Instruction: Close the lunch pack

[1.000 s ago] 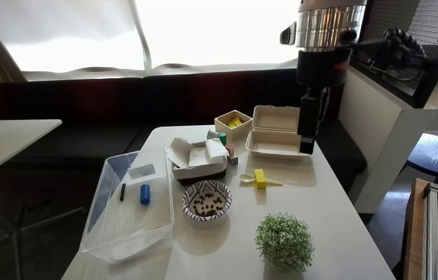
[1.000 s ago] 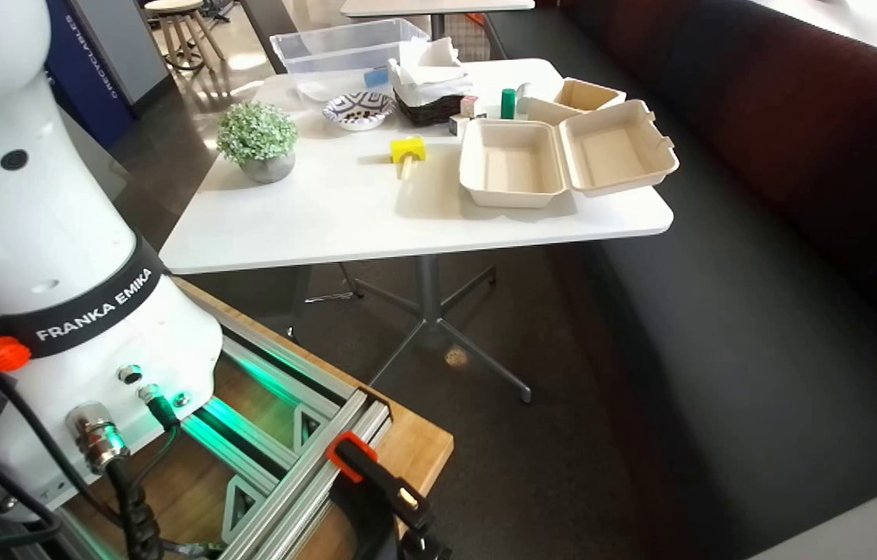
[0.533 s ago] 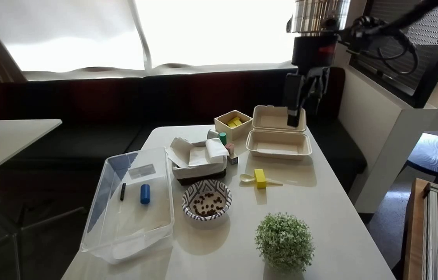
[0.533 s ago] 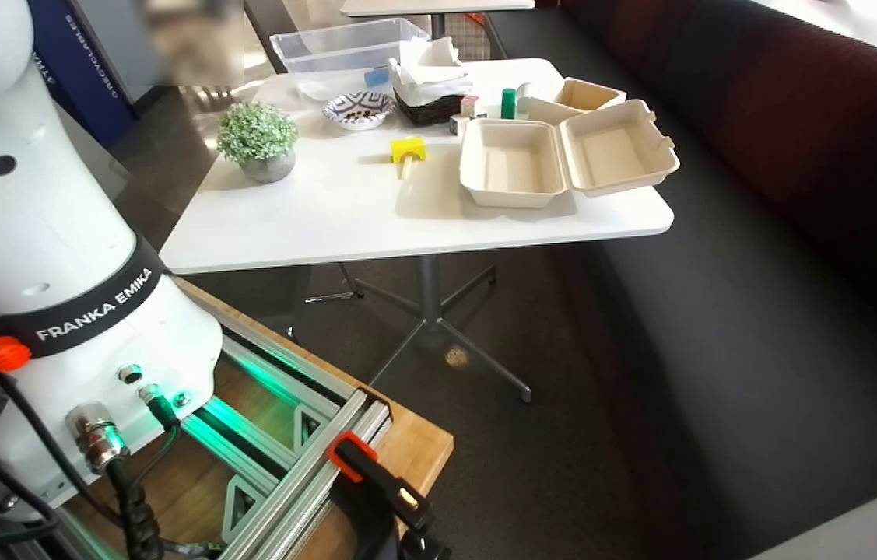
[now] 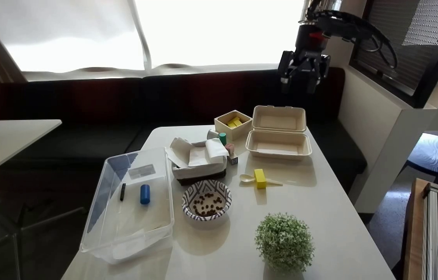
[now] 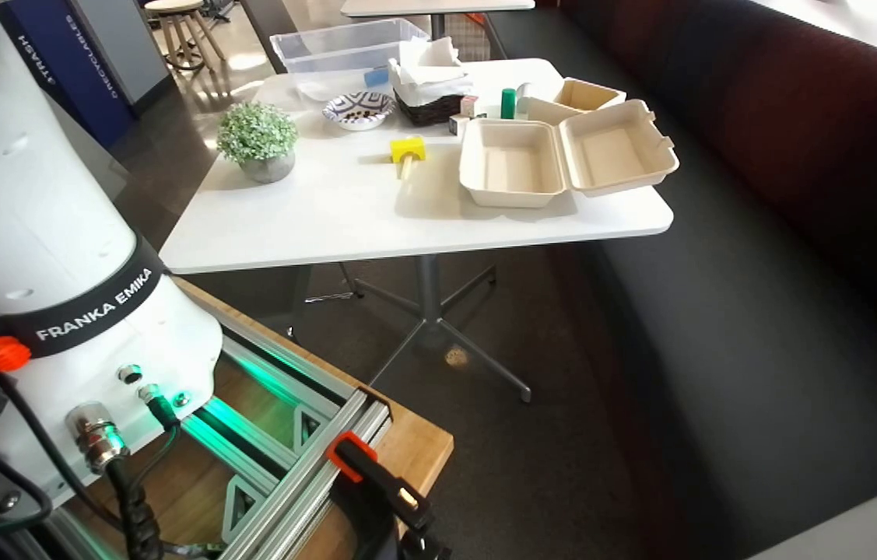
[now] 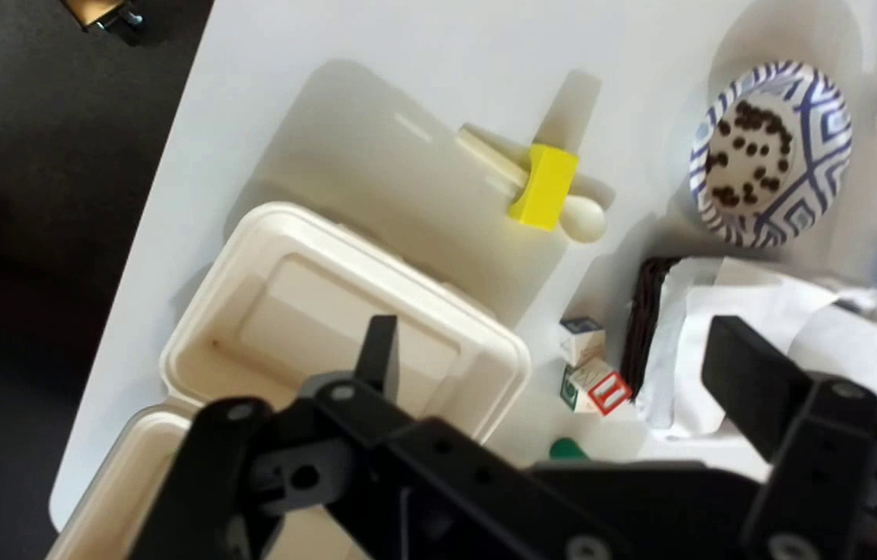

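A white tabletop (image 6: 313, 222) carries the things. Along one side of it sits a clear plastic bin (image 5: 125, 221). The cream lunch pack (image 6: 516, 163) stands at a corner on the opposite side, its lid (image 6: 617, 148) folded back so that it lies open. A dark woven basket (image 6: 430, 110), lined with white paper (image 6: 430, 78), sits between bin and pack. The claw (image 5: 299, 85) hangs in the air, unclenched, its fingers (image 7: 753, 381) spread wide, apart from the lunch pack. A green plant (image 5: 285, 241) stands in a grey pot (image 6: 271, 169). Just beside the pack, a square tub (image 5: 242, 132) holds yellow pieces (image 5: 235, 122). A blue-patterned bowl (image 7: 819, 148) sits near the basket. A pale spoon (image 7: 582, 219) lies near the pack, a yellow block (image 7: 545, 187) standing across its handle. Lettered cubes (image 7: 598, 381) rest just beside the basket. Smallest are the dark brown bits (image 7: 759, 118) inside the bowl.
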`<state>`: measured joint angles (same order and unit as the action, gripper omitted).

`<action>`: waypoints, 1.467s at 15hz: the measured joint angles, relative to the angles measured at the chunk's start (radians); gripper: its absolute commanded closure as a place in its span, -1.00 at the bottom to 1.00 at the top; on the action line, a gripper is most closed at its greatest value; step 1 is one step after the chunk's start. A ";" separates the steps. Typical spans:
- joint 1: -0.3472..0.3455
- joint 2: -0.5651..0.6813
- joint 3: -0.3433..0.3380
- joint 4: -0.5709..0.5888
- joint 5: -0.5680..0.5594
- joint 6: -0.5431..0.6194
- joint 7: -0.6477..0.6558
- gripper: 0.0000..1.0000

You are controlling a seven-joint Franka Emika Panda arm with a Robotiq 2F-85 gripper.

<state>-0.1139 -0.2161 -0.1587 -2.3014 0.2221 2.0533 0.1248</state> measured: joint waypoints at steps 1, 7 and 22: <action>-0.012 0.032 -0.010 0.026 0.018 0.013 0.020 -1.00; -0.047 0.233 -0.027 0.229 0.085 0.052 0.212 -1.00; -0.090 0.584 -0.115 0.549 -0.051 0.053 0.442 -1.00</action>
<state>-0.2037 0.3677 -0.2734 -1.7520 0.1708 2.1065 0.5667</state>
